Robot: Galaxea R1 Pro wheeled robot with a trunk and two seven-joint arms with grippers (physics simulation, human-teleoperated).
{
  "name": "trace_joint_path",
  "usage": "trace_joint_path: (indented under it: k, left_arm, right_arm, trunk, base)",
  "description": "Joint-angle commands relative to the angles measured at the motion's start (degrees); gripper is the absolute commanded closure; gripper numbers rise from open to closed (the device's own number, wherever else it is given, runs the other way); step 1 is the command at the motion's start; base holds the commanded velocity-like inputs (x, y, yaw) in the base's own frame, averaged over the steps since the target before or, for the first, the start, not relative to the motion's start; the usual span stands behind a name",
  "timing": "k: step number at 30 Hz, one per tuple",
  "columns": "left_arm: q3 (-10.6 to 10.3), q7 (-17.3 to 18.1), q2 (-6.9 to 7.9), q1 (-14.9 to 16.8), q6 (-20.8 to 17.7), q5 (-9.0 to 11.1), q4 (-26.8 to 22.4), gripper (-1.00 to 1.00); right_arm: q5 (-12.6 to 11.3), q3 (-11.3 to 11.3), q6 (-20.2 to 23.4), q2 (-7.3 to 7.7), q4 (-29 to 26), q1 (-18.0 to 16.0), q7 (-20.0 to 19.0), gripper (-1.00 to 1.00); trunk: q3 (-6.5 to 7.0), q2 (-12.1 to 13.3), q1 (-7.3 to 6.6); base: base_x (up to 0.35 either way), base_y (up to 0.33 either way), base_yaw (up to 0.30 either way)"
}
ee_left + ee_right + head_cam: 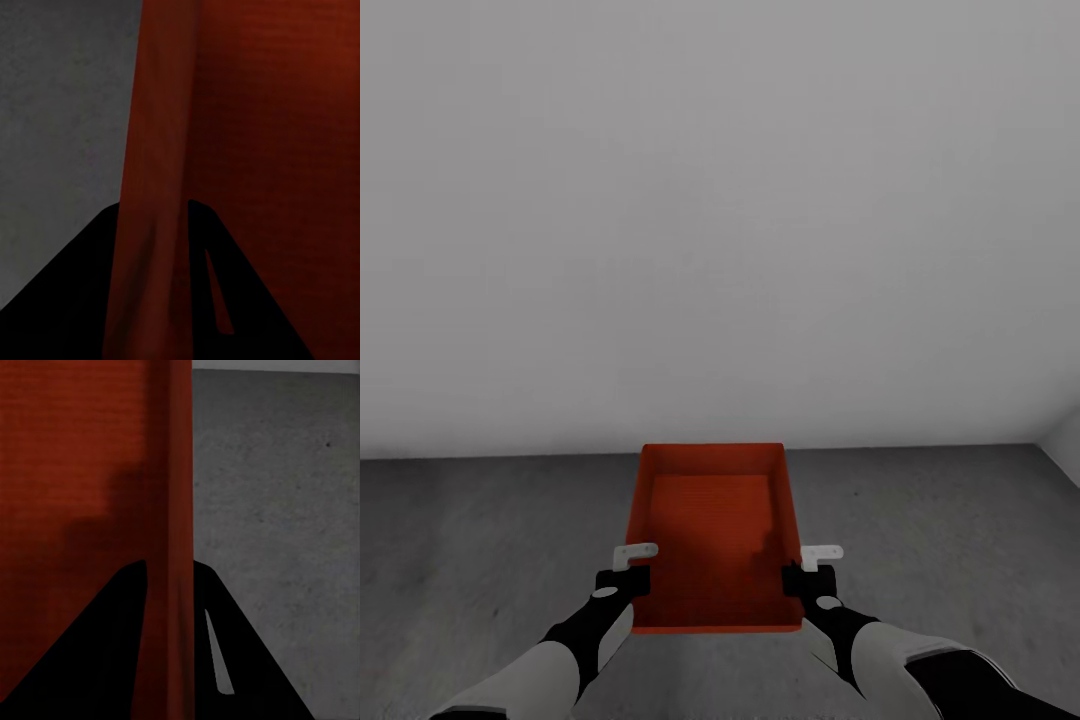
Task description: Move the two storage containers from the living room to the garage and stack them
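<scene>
One red-orange storage container [712,530] held out ahead of the trunk, between both arms, above the dark grey concrete floor [480,540] and short of a pale grey wall [720,220]. Its long axis runs straight away from the robot toward the wall; open top up, roughly level. Left gripper [628,566] grips the left long wall, right gripper [812,567] the right long wall, each near the robot's end of the box, so neither arm is nearer than the other. Both wrist views show a dark finger on each side of a red wall: each gripper pinches its rim, one finger inside and one outside. Forearms reach forward and slightly inward, about symmetric. Whether the box touches the floor cannot be told; the shadow suggests it hangs just above. Judged next: lower it straight down, both arms together.
</scene>
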State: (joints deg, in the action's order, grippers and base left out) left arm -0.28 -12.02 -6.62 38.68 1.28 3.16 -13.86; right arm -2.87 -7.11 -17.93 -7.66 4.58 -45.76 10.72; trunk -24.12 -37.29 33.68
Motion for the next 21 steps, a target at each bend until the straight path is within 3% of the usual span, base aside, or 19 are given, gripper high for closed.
trace_joint_path:
  k: [1, 21]
  left_arm:
    - [0.4, -0.5, 0.32, 0.0, 0.1, 0.2, 0.1, 1.00]
    - [0.4, -0.5, 0.37, 0.0, 0.1, 0.1, 0.1, 1.00]
  right_arm:
    - [1.8, 2.4, -0.1, -0.06, -2.7, -0.1, -0.6, 1.00]
    - [1.8, 2.4, -0.1, -0.06, -2.7, -0.1, -0.6, 1.00]
  trunk:
    - [-0.17, -0.1, 0.01]
    - [-2.01, -0.1, 0.01]
  base:
    - [0.000, 0.000, 0.000]
    - [0.000, 0.000, 0.000]
